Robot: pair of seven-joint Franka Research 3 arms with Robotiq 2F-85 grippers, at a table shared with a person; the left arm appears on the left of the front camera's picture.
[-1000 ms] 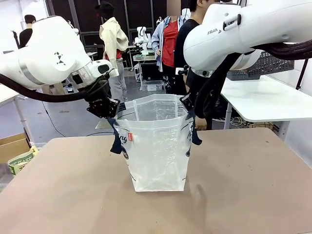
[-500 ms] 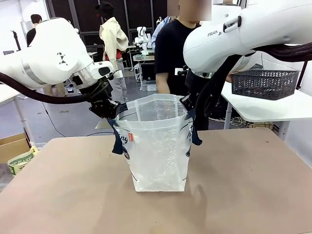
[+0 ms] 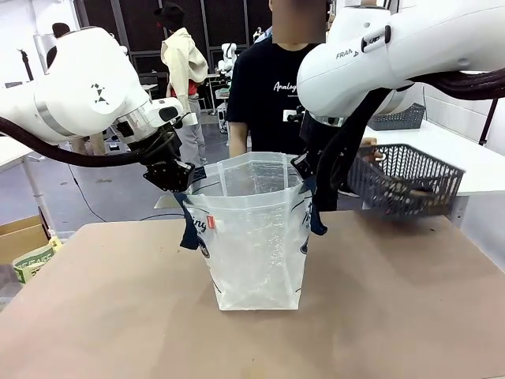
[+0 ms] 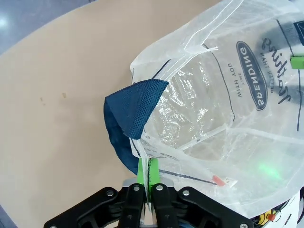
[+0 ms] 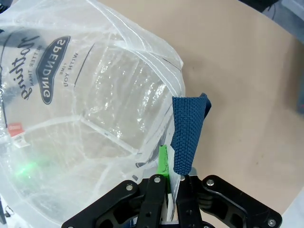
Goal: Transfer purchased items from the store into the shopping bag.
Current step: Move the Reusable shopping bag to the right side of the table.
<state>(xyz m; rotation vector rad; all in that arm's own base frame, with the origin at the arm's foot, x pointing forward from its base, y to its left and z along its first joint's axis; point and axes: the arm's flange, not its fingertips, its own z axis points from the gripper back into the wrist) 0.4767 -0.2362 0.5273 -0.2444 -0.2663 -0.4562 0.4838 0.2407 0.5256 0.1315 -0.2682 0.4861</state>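
The tall clear plastic shopping bag with dark blue strap handles (image 3: 256, 245) stands in the middle of the brown table (image 3: 102, 316), with its mouth wide open. The left gripper (image 3: 177, 178) is pinched tight on the bag's rim on one side, next to a blue handle (image 4: 135, 102). The right gripper (image 3: 304, 167) is pinched tight on the rim on the other side. Behind the bag, to the right, a person's hand (image 3: 369, 151) holds the dark grey plastic basket with lattice sides (image 3: 402, 178) tilted in the air. Something brown (image 3: 410, 190) lies inside it.
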